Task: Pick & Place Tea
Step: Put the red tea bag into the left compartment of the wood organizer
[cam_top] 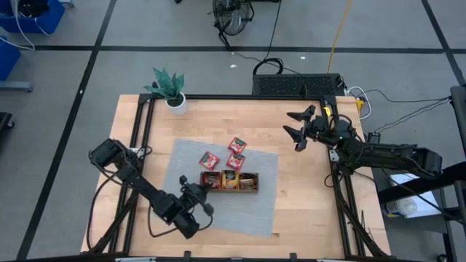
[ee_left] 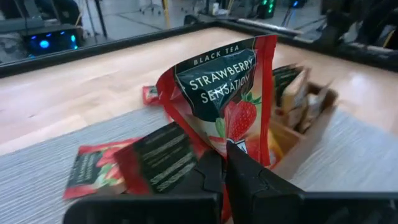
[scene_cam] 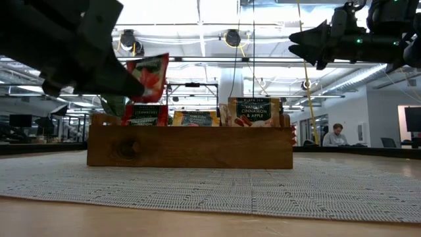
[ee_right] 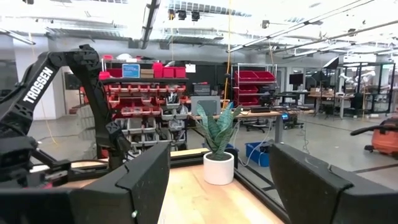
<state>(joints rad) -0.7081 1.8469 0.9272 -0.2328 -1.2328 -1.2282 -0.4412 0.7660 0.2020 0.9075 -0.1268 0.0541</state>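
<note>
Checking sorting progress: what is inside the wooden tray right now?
Upright tea sachets stand in all three compartments of the wooden tray; its front wall hides their lower halves, so no count. The left claw holds another sachet.

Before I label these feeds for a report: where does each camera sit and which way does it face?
High: overhead, straight down on tray, both arms.
Low: table height, level across mat at tray; left gripper holding a red sachet.
Left wrist: past its shut fingers at that sachet.
Right wrist: past the open right gripper toward potted plant.
Shared: plant.
</note>
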